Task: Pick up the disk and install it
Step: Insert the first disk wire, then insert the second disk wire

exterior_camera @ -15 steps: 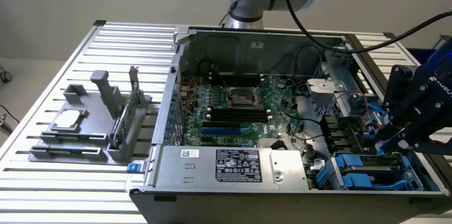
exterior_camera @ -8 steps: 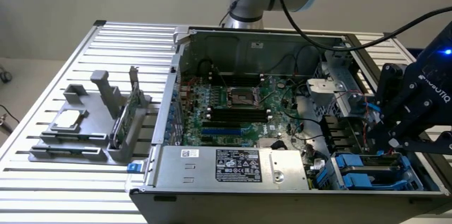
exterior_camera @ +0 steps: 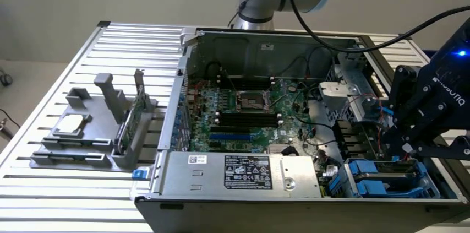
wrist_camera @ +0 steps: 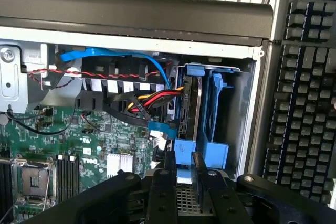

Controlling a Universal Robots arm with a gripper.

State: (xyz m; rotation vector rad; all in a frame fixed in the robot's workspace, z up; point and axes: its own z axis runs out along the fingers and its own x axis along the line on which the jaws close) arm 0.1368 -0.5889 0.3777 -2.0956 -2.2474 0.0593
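The disk [wrist_camera: 192,103] stands on edge in the drive bay at the corner of the open computer case, a dark slab with blue plastic rails [wrist_camera: 215,114] along it. My gripper [wrist_camera: 184,161] sits right over its near end, and the two black fingers [wrist_camera: 169,174] are part open above the blue rail end. In the exterior view the disk [exterior_camera: 382,171] lies in the bay at the case's front corner on the exterior view's right, with my gripper [exterior_camera: 402,153] reaching down towards it.
Red, yellow and blue cables [wrist_camera: 152,98] run beside the bay. The motherboard [exterior_camera: 242,112] and power supply [exterior_camera: 250,172] fill the case. A keyboard [wrist_camera: 304,103] lies past the case wall. A grey fixture [exterior_camera: 96,139] holding a chip and a green card stands on the slatted table.
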